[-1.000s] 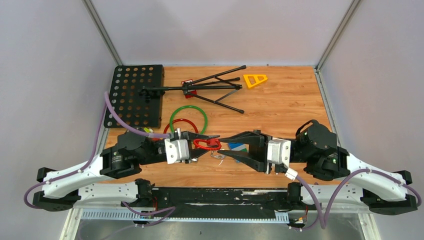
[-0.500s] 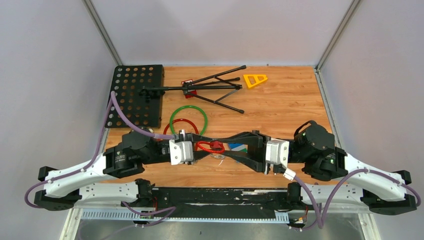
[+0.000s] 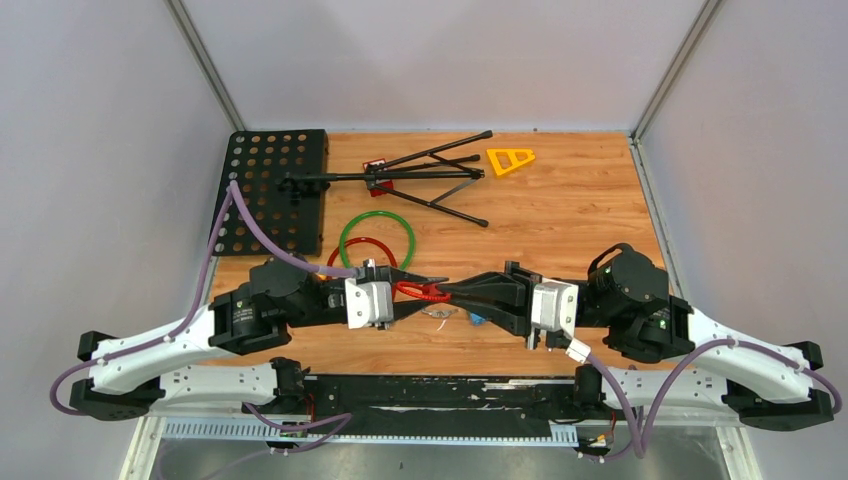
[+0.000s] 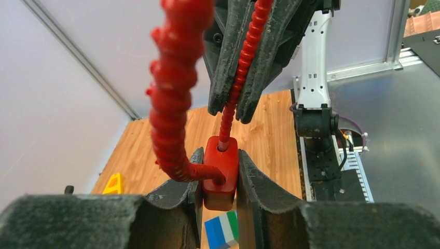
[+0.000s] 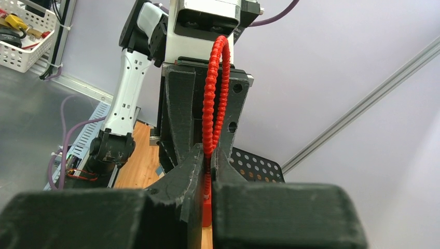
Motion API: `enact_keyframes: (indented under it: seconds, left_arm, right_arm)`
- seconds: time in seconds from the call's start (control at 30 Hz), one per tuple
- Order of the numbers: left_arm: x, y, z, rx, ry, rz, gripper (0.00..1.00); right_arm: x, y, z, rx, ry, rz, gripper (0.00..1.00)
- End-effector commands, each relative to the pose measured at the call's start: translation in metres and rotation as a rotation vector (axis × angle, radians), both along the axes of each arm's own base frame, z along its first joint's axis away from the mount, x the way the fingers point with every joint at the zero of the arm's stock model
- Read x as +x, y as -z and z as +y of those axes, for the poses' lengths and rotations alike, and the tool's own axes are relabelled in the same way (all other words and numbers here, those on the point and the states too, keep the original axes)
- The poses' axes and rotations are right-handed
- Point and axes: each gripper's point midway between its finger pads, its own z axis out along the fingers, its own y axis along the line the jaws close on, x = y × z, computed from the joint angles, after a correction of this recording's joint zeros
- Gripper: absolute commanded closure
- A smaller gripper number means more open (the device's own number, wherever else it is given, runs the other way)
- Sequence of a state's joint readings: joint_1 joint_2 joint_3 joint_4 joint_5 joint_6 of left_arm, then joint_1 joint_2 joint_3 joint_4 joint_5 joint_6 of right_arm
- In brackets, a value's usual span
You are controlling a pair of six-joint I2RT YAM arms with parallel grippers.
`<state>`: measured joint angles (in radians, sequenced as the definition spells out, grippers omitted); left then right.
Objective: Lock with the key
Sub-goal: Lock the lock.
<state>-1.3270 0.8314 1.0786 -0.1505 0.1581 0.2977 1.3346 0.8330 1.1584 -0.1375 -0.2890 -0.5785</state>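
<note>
Since a second ago, closes right tool (image 5: 208,153) inward, pinching red coiled cable (image 5: 209,93); clamps red lock body (image 4: 220,179) in left tool (image 4: 220,154), above worktop (image 3: 560,210).

The light wooden table (image 3: 580,210) carries a green plastic ring (image 3: 343,238). A thin red ring (image 3: 362,240) overlaps its near-left side. Left of it lies a black perforated metal plate (image 3: 268,190), beyond it a folded black tripod stand (image 3: 400,178), and far-right a yellow plastic triangle (image 3: 509,160). Near-right are a blue-white-green block (image 3: 478,319) and a small silvery piece (image 3: 437,313), perhaps a key.
</note>
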Motion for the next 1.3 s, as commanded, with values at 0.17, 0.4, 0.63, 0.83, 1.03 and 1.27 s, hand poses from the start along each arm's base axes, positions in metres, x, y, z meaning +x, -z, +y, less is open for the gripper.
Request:
enact_keyframes:
  seconds: [0.17, 0.4, 0.63, 0.83, 1.03, 1.27]
  left_arm:
    - [0.01, -0.033, 0.005, -0.084, -0.065, 0.019, 1.0]
    - [0.017, -0.042, 0.01, -0.129, -0.108, 0.036, 1.0]
    - [0.02, -0.056, 0.02, -0.207, -0.139, 0.05, 1.0]
    - [0.023, -0.065, 0.026, -0.274, -0.162, 0.077, 1.0]
    - [0.031, -0.07, 0.03, -0.327, -0.205, 0.111, 1.0]
    - [0.046, -0.076, 0.047, -0.384, -0.302, 0.137, 1.0]
  right_arm:
    - [-0.01, 0.025, 0.018, -0.085, -0.072, 0.021, 1.0]
    - [0.013, 0.07, 0.025, -0.166, 0.046, 0.072, 1.0]
    - [0.044, 0.114, 0.012, -0.154, 0.233, 0.155, 1.0]
    - [0.055, 0.128, 0.006, -0.061, 0.29, 0.238, 1.0]
    - [0.046, 0.156, 0.025, -0.12, 0.224, 0.288, 1.0]
    - [0.049, 0.196, 0.023, -0.196, 0.261, 0.324, 1.0]
